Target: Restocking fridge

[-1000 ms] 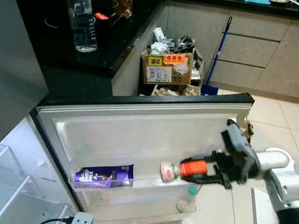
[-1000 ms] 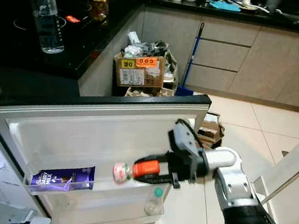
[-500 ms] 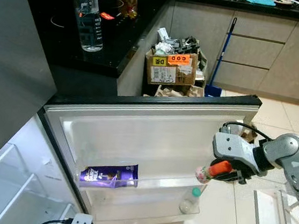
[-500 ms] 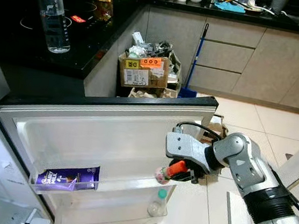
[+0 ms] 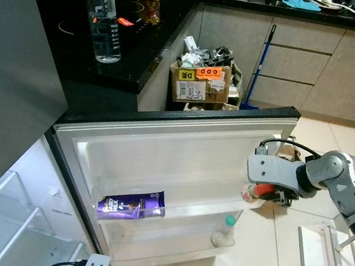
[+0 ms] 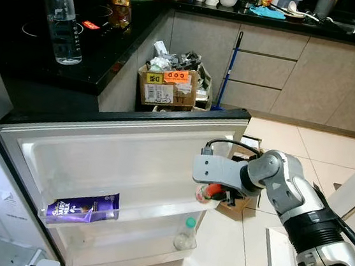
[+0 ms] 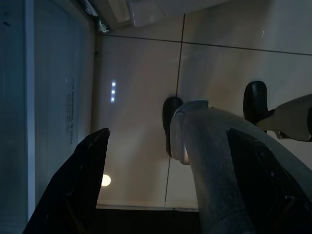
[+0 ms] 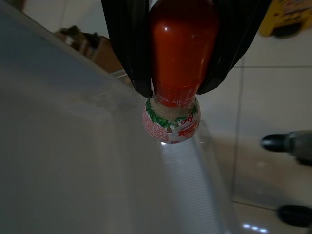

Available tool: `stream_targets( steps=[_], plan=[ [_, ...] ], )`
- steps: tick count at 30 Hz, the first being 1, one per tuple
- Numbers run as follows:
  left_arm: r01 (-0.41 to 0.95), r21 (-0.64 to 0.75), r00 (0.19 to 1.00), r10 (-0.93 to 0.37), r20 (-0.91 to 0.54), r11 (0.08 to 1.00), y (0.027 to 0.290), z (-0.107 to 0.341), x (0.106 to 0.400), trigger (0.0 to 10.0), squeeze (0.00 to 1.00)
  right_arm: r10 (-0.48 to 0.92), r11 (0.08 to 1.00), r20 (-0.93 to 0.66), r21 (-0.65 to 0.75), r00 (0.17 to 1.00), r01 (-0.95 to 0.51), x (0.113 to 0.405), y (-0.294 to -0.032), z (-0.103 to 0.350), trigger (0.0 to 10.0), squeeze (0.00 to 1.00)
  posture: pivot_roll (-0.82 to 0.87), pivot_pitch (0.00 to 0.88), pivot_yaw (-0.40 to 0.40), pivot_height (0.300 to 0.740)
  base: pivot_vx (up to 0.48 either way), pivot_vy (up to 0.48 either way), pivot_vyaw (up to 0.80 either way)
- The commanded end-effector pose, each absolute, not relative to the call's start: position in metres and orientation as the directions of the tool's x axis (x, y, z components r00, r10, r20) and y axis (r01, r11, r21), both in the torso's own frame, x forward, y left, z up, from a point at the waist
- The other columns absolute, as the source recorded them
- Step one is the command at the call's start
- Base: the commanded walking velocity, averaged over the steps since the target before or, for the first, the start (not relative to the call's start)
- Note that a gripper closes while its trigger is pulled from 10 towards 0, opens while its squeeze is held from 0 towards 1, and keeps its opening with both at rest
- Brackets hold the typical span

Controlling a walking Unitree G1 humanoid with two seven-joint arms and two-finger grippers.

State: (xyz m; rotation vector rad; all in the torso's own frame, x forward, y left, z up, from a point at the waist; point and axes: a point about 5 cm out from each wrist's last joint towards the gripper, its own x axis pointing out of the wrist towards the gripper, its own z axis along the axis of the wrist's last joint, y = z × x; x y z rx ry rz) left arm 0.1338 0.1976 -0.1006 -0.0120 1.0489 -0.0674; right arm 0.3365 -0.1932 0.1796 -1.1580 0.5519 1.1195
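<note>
My right gripper is shut on a small bottle with a red top part and a white, green and red label. It holds the bottle base-first over the right end of the upper shelf of the open fridge door. The black fingers clamp the red part from both sides. A purple chocolate bar lies at the left of that shelf. In the lower door shelf stands a clear bottle with a green cap. My left gripper hangs idle over the floor, fingers spread.
A tall water bottle stands on the black counter behind the door. A cardboard box of rubbish and a blue broom lie beyond. A white tray is on the floor at right, the top of my left gripper below the door.
The right gripper has carried the bottle from mid-shelf to the door's right end and tipped it base-down towards the shelf. The camera has shifted slightly.
</note>
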Motion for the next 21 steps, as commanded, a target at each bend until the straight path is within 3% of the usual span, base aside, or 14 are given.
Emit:
stream_targets(
  steps=[1,13,19,21],
  plan=[
    [0.042,-0.055,0.484,-0.068,-0.872,0.998,0.194,-0.103,0.13,10.0,0.0,0.397,-0.011,-0.811,-0.472,0.43,-0.881,0.342,-0.191,0.184,10.0,0.0,-0.11,0.0,-0.041,0.74,0.0,0.0,0.0],
    [0.043,-0.059,0.487,-0.073,-0.87,0.997,0.191,-0.103,0.131,10.0,0.0,0.352,-0.018,-0.812,-0.503,0.465,-0.864,0.351,-0.19,0.18,10.0,0.0,-0.11,0.0,-0.044,0.74,0.0,0.0,0.0],
    [0.041,-0.059,0.486,-0.072,-0.871,0.997,0.191,-0.103,0.131,10.0,0.0,0.267,-0.051,-0.866,-0.451,0.423,-0.891,0.347,-0.198,0.164,10.0,0.0,-0.11,0.0,-0.044,0.74,0.0,0.0,0.0],
    [0.039,-0.059,0.487,-0.071,-0.871,0.997,0.191,-0.103,0.131,10.0,0.0,0.23,-0.056,-0.876,-0.447,0.424,-0.893,0.348,-0.202,0.157,10.0,0.17,-0.11,0.0,-0.044,0.74,0.0,0.0,0.0]
  ],
)
